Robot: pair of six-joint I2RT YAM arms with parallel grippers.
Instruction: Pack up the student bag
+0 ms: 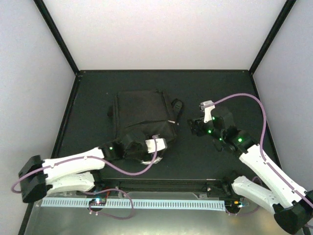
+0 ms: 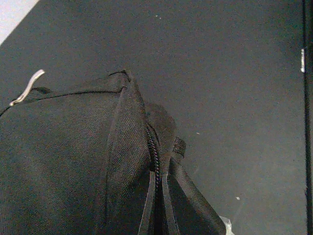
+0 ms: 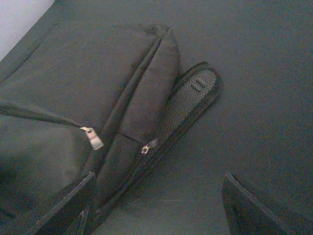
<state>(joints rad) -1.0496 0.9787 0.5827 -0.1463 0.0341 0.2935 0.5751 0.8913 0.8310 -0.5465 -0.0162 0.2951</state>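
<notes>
Right tool [image 3: 159,188] spread wide beside student bag [image 3: 73,83] (left tool [image 1: 144,147] closed).

No writing, brand, number or sign is legible on the large black fabric backpack [image 1: 142,117] or elsewhere.

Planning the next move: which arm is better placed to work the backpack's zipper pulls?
Probably right: the right gripper is open and free, with zipper pulls on the backpack just ahead; the left gripper is shut at the bag's near edge.
</notes>
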